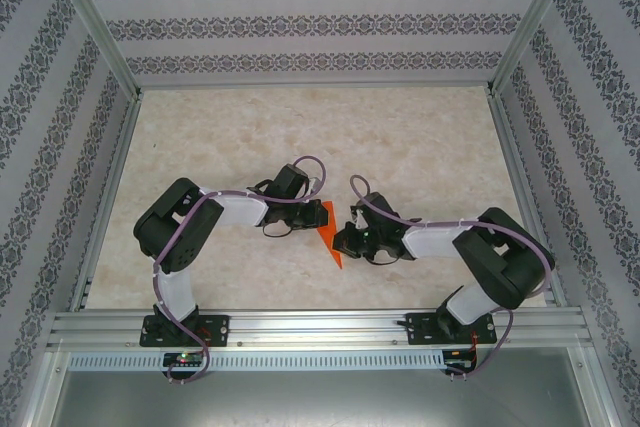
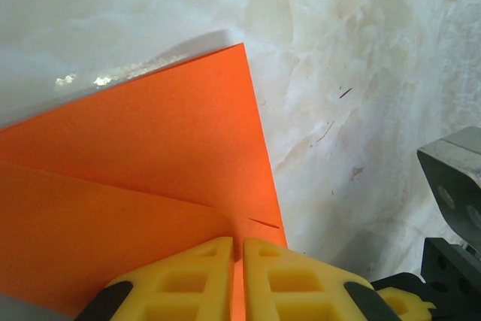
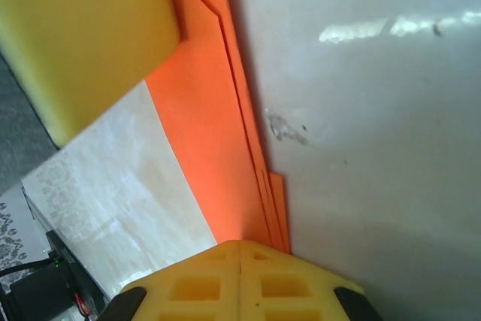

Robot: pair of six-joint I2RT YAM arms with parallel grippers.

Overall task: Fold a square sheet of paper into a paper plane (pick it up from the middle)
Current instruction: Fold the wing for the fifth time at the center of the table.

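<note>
**Paper point(image 1: 328, 232) gripped from both sides, mid-fold.**
The paper, already creased into a narrow, layered, pointed shape, lies between the two arms over the near middle of the table point(image 1: 400, 137). The left gripper point(image 2: 237, 253) has its yellow jaws pressed together on one edge, beside a fold line. The right gripper point(image 3: 240, 257) is clamped the same way on the stacked layers opposite. This looks like a late crease. The next move probably calls for one side to hold firm while the other turns its flap squarely along the fold.

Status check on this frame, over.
Left gripper shut on orange paper, folded in layers. Right gripper shut on it too. Both grippers crowded close together.
</note>
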